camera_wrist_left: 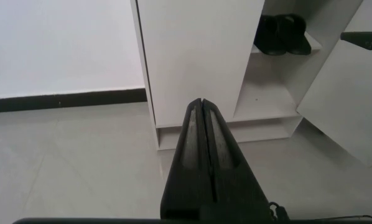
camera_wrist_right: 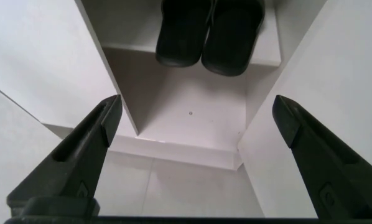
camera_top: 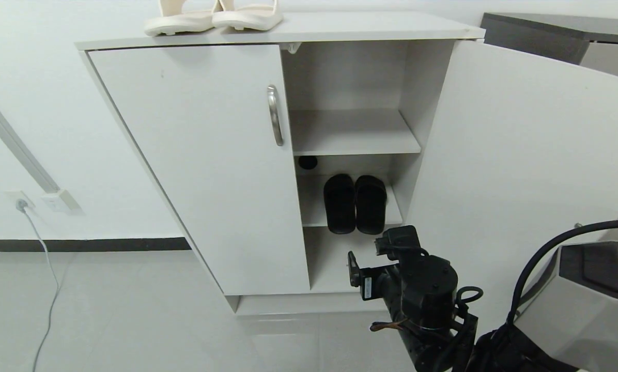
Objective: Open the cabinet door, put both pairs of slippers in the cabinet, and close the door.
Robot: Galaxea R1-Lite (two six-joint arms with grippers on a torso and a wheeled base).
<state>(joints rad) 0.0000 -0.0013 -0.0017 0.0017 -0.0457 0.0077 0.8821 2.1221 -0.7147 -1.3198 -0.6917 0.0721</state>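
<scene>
Lying parallel, black slippers [camera_top: 340, 204] run front-to-back on the shelf [camera_top: 311, 205].

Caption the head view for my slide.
Open right door, black slippers on the lower shelf, beige slippers atop the cabinet, right hand before the opening.

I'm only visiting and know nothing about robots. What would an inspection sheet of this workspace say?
Surface: cabinet top, white, bearing cream slippers at its left end.
Job's things: right door open, left door shut; black slippers on the lower shelf.
Clutter: nothing seen.
Grippers: left gripper shut, empty, above the floor; right gripper open, empty, before the bottom compartment.
Cables: grey cord hanging from a wall socket.
Surroundings: white wall, black skirting.
</scene>
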